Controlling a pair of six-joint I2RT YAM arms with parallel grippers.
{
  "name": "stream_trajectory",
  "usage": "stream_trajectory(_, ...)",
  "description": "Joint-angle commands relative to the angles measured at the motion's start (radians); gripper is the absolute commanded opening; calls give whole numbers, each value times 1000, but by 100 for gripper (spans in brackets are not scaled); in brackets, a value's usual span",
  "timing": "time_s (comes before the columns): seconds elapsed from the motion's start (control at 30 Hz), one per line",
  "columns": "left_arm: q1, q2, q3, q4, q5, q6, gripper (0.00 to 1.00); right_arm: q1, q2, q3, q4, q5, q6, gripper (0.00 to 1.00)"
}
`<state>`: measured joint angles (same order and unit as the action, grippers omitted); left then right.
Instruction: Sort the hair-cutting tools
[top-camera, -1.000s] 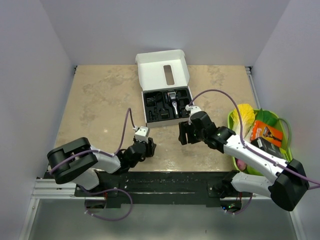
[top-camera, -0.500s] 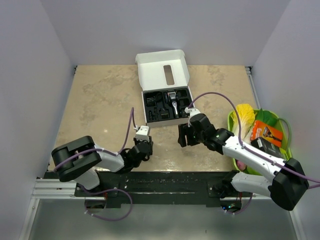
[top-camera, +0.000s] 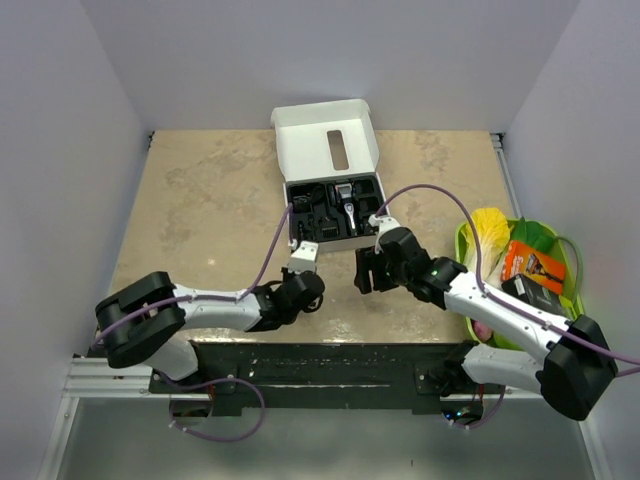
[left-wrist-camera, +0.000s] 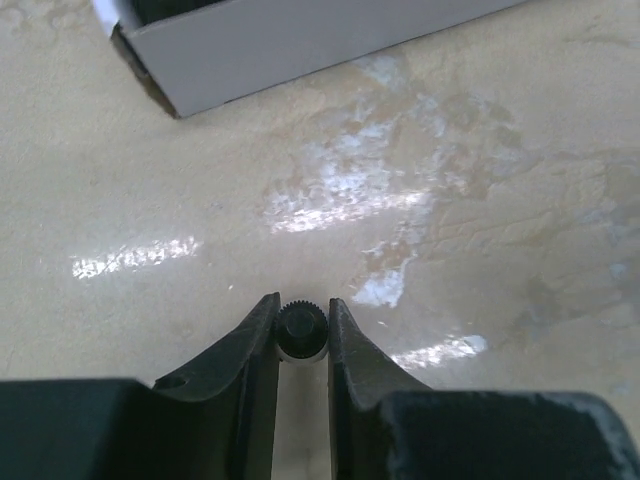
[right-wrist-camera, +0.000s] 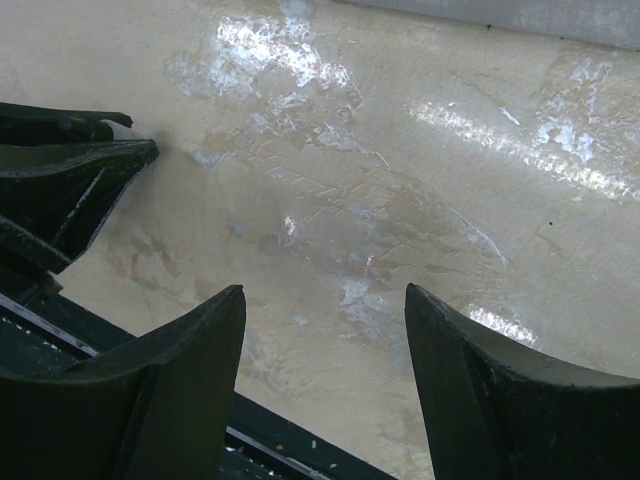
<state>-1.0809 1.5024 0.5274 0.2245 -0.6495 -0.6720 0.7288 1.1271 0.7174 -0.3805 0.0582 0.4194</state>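
Though tiny, bit (left-wrist-camera: 300, 328) between left jaws.

Top view: high, behind the arm bases, facing down over the whole bench (top-camera: 200, 200). Left wrist: low, close to the bench, facing the box (left-wrist-camera: 300, 40). Right wrist: close, angled down at the bench, left jaws at its left edge; top view shows both.

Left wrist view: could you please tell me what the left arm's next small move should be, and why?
Probably a short lift straight up: the left gripper presses its fingers against both sides of the tiny round bit, resting on the table short of the white box.
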Motion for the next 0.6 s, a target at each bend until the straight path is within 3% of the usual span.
stream_trajectory(0.0,-8,-74,225,-408,42,-20,8,6,22,4,46,-12,-1,68)
stream_trajectory(0.17,-7,-53,538,-684,93,51,10,6,43,-4,94,-24,4,68)
stream_trajectory(0.33,54,16,793,-841,194,94,12,6,86,-1,126,-23,1,68)
stream_trajectory(0.57,237,70,891,-915,390,126,12,6,128,45,121,-3,-22,68)
